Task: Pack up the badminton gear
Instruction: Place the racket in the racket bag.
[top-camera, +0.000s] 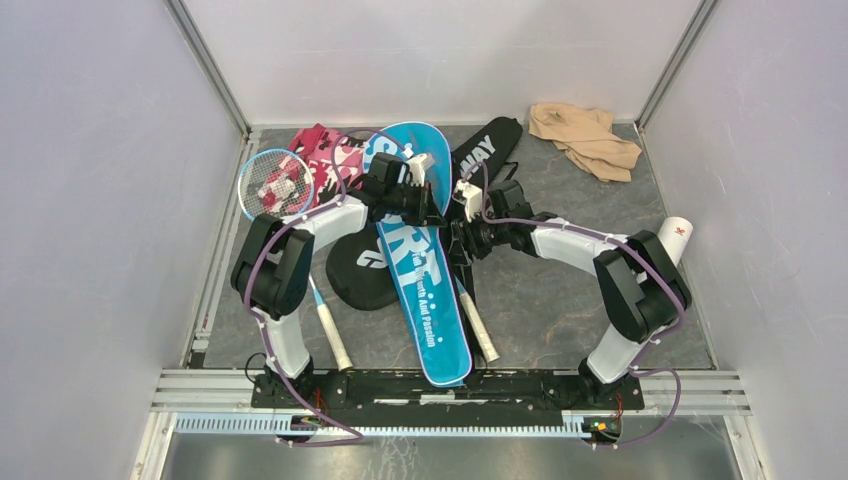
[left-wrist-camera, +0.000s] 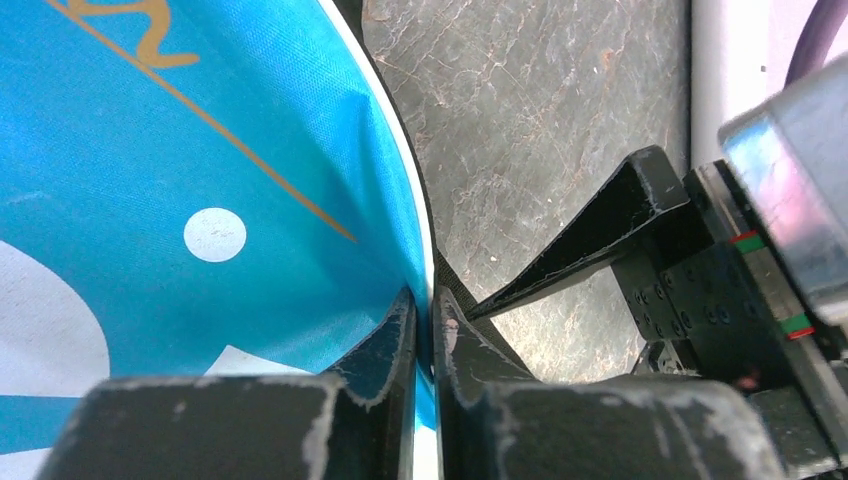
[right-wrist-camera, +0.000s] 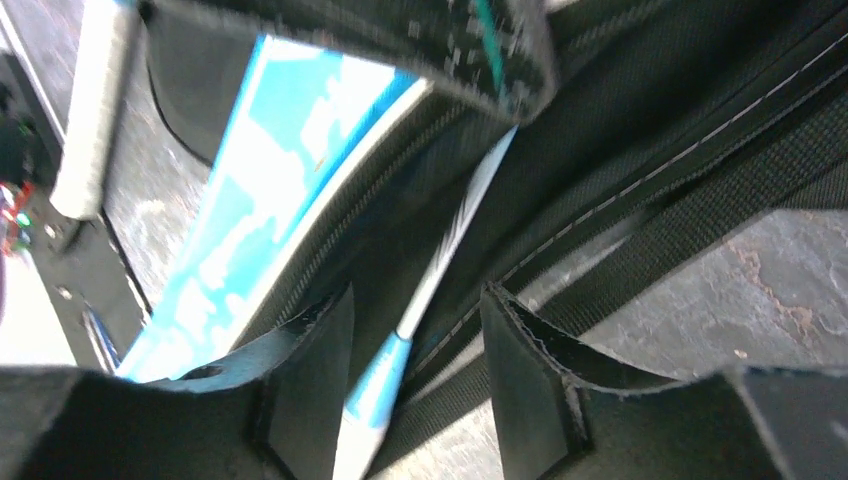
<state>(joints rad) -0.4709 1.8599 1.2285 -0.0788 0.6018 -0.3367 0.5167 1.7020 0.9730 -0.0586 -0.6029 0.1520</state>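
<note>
Where the two arms meet over the middle of the table (top-camera: 560, 300), we see the left claw (left-wrist-camera: 425, 312) pinched almost closed on the white-trimmed edge of the blue cover (left-wrist-camera: 200, 150), and the fabric curves up between its pads. The blue cover lies lengthways from the back toward the arm bases, on top of the black cover (top-camera: 365, 272). Just beside it, the right claw (right-wrist-camera: 415, 320) stands with its jaws parted and clamps nothing. A thin racket shaft (right-wrist-camera: 455, 235) runs through the gap between its fingers (right-wrist-camera: 520, 360), lying on black fabric next to the blue cover's zipped edge. A second racket (top-camera: 275, 185), blue-framed, rests at the left, its head on top of the pink cloth (top-camera: 318, 148). The white tube (top-camera: 676, 236) sits at the right edge, well apart, and the beige cloth (top-camera: 585, 138) lies in the back right corner.
</note>
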